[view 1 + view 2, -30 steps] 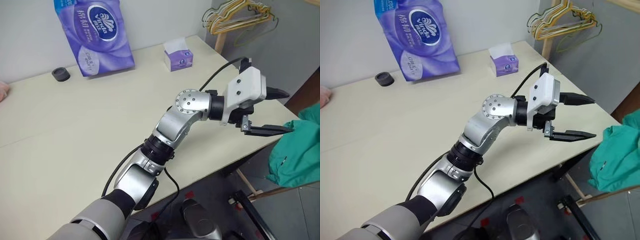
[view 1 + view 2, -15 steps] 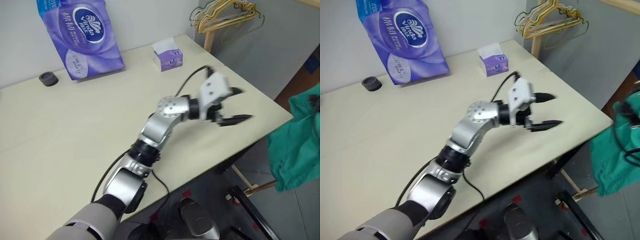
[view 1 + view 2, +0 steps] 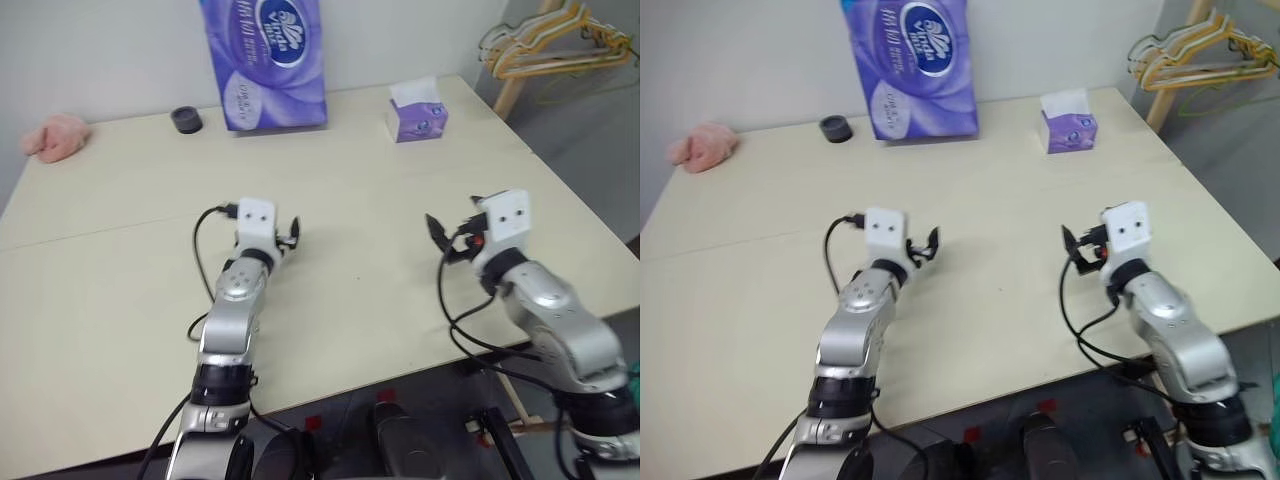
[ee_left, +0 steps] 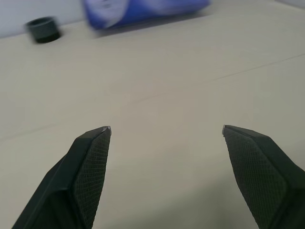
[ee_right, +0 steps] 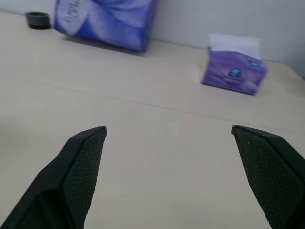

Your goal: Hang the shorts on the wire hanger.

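Left eye view has both arms stretched forward over the pale beige table [image 3: 120,300]. The left gripper [image 4: 166,130] hovers above bare tabletop with its two black fingers [image 4: 88,162] spread wide and nothing between them — released. The right gripper [image 5: 169,129] is likewise spread apart and empty, its textured fingers [image 5: 81,167] above the table surface.

Ahead of the left gripper, near the wall, stand a tall purple plastic pack of tissue paper [image 3: 265,60] and, just beside it, a small dark round cap [image 3: 185,120]. Ahead of the right gripper sits a small purple tissue box [image 5: 233,71] with a white sheet sticking up. Far off to the left gripper's outer side lies a small pink cloth lump [image 3: 55,135]. Beyond the table's far corner, outward of the right gripper, a bunch of gold and yellowish wire hangers [image 3: 555,45] hangs on a wooden rack [image 3: 515,80] — well apart from both grippers. The shorts can't be made out.
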Motion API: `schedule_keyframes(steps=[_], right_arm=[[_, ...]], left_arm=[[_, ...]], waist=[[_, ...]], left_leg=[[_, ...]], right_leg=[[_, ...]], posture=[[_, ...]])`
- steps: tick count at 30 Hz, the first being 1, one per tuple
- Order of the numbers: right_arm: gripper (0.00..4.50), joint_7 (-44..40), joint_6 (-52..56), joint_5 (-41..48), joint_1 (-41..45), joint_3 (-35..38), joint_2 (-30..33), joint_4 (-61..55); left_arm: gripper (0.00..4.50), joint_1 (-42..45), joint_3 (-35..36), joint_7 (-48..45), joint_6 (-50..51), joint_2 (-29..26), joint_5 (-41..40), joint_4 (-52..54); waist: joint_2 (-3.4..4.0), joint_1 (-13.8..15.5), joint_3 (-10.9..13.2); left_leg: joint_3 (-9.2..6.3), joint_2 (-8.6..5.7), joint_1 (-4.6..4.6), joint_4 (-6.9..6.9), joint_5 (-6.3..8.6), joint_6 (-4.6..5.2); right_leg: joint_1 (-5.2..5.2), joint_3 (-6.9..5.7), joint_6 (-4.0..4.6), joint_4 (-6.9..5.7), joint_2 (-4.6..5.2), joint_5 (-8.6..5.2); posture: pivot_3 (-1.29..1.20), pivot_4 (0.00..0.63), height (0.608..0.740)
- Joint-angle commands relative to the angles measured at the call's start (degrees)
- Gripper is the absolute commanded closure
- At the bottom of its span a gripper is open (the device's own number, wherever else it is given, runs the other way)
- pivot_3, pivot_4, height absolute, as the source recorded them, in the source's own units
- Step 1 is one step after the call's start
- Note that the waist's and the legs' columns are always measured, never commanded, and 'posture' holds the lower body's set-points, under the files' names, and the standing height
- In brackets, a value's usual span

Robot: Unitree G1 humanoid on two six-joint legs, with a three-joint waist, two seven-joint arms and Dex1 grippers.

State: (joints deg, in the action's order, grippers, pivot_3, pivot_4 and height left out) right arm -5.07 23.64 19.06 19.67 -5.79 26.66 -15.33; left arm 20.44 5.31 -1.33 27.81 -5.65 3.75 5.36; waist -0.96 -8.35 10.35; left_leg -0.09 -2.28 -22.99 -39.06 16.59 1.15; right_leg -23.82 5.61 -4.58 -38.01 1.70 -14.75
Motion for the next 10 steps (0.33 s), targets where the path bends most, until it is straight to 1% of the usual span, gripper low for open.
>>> schedule_keyframes(steps=[1, 3, 7, 10], right_arm=[[0.02, -2.04, -4.94, -2.57, 1.64, -0.05, -3.29, 3.16], [0.02, -2.89, -6.54, -3.92, 1.84, -0.05, -5.51, 5.86], [0.02, -4.28, -8.78, -5.96, 1.86, 0.3, -8.43, 9.45], [0.02, -4.96, -10.38, -7.53, 1.46, 0.04, -10.11, 11.69]], left_arm=[[0.53, -1.66, 2.06, 3.07, -2.7, -0.05, 0.41, 3.11], [0.53, -2.98, 3.66, 4.0, -2.54, 0.19, -0.58, 2.9], [0.53, -4.37, 4.45, 3.44, -3.78, 0.0, -1.84, 1.97], [0.53, -4.66, 4.49, 1.09, -4.26, -0.86, -3.46, 1.47]], waist=[[-0.22, 2.04, -0.19], [-0.4, 3.81, -0.69], [-0.66, 6.66, -1.85], [-0.84, 7.32, -2.21]], left_leg=[[-0.05, 0.0, 0.0, 0.0, -0.11, -0.14], [-0.12, 0.0, 0.0, 0.01, -0.18, -0.13], [-0.2, 0.0, 0.02, 0.02, -0.34, -0.32], [-0.29, -0.01, 0.03, 0.02, -0.4, -0.25]], right_leg=[[0.0, -0.06, 0.07, -0.01, 0.0, 0.04], [0.0, -0.14, 0.21, -0.03, 0.0, 0.13], [0.01, -0.25, 0.39, -0.03, -0.02, 0.23], [0.05, -0.37, 0.55, -0.01, -0.02, 0.33]], posture=[[-0.03, 0.095, 0.74], [0.0, 0.085, 0.74], [0.04, 0.075, 0.74], [0.05, 0.067, 0.74]])
